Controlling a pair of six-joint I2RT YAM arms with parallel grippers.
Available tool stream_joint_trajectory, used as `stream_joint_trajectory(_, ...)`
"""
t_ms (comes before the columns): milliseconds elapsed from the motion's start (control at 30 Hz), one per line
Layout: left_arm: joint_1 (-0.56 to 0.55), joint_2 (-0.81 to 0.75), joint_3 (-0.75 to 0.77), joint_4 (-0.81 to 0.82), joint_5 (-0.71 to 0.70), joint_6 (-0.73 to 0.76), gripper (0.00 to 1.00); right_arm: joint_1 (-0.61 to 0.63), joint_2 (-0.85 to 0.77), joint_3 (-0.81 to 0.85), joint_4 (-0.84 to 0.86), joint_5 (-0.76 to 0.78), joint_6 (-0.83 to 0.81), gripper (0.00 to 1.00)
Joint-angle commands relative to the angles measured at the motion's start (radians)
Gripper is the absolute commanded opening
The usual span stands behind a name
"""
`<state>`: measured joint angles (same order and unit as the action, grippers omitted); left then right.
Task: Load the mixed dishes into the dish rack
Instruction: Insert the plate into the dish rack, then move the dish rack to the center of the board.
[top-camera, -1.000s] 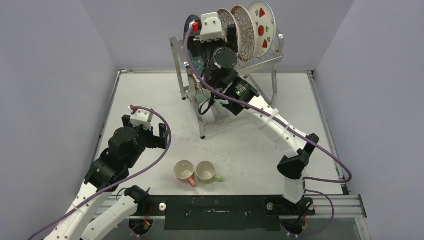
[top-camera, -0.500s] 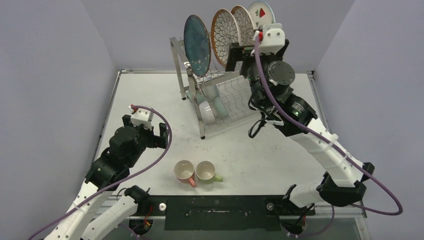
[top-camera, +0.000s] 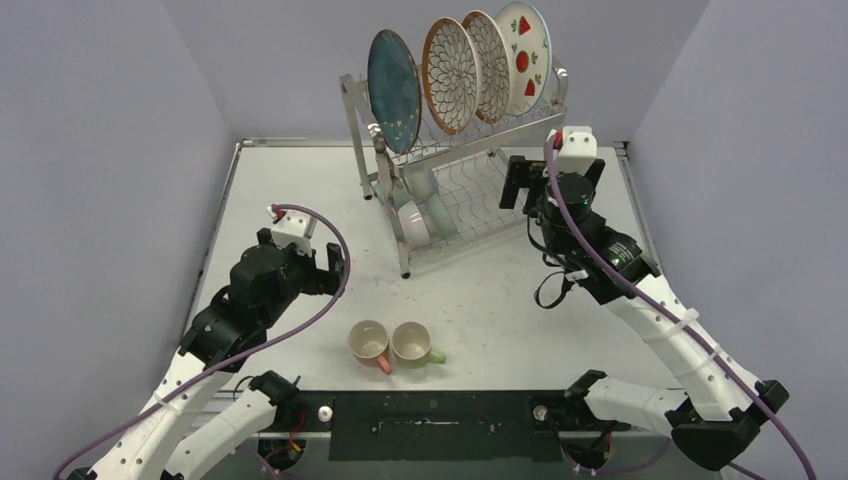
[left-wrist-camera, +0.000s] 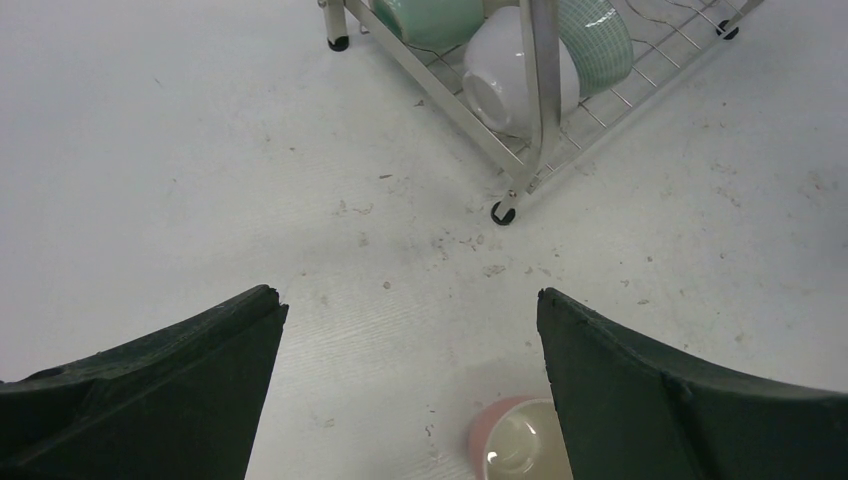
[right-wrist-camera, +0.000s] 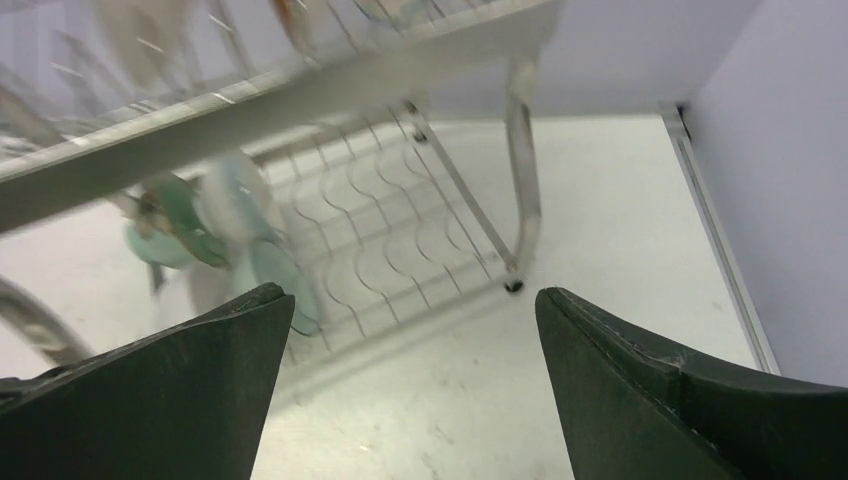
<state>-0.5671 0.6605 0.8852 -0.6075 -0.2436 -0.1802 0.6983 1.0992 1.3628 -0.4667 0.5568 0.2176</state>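
The dish rack (top-camera: 470, 195) stands at the back of the table. Its top tier holds a blue plate (top-camera: 393, 90), two brown petal plates (top-camera: 448, 75) and a strawberry plate (top-camera: 528, 45). Mint and white bowls (top-camera: 415, 205) sit in the lower tier. A pink mug (top-camera: 369, 343) and a green mug (top-camera: 412, 343) lie side by side near the front edge. My left gripper (top-camera: 333, 268) is open and empty, hovering left of the mugs; in the left wrist view the pink mug (left-wrist-camera: 510, 445) shows by its right finger. My right gripper (top-camera: 516, 182) is open and empty beside the rack's right end.
Grey walls close in the table on the left, back and right. In the right wrist view the rack's right leg (right-wrist-camera: 520, 180) stands just ahead and the table's right edge rail (right-wrist-camera: 720, 240) runs along the wall. The rack's front foot (left-wrist-camera: 503, 212) shows in the left wrist view.
My right arm drew back from the rack's top tier, down and to the right, leaving the blue plate standing there, and its jaws opened wider. The left arm edged slightly toward the middle.
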Motion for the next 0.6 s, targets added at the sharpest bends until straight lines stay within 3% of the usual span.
stream_joint_trajectory(0, 0.009, 0.031, 0.026, 0.074, 0.086, -0.114, 0.97, -0.155, -0.001, -0.161, -0.017, -0.084, 0.140, 0.96)
stream_joint_trajectory(200, 0.010, 0.047, 0.000, 0.155, 0.094, -0.216, 0.97, -0.409, 0.070, -0.308, 0.097, -0.294, 0.234, 1.00)
stream_joint_trajectory(467, 0.009, 0.140, -0.040, 0.310, 0.149, -0.331, 0.97, -0.536, 0.218, -0.380, 0.295, -0.363, 0.218, 1.00)
stream_joint_trajectory(567, 0.007, 0.181, -0.046, 0.352, 0.155, -0.356, 0.97, -0.609, 0.251, -0.405, 0.398, -0.471, 0.233, 1.00)
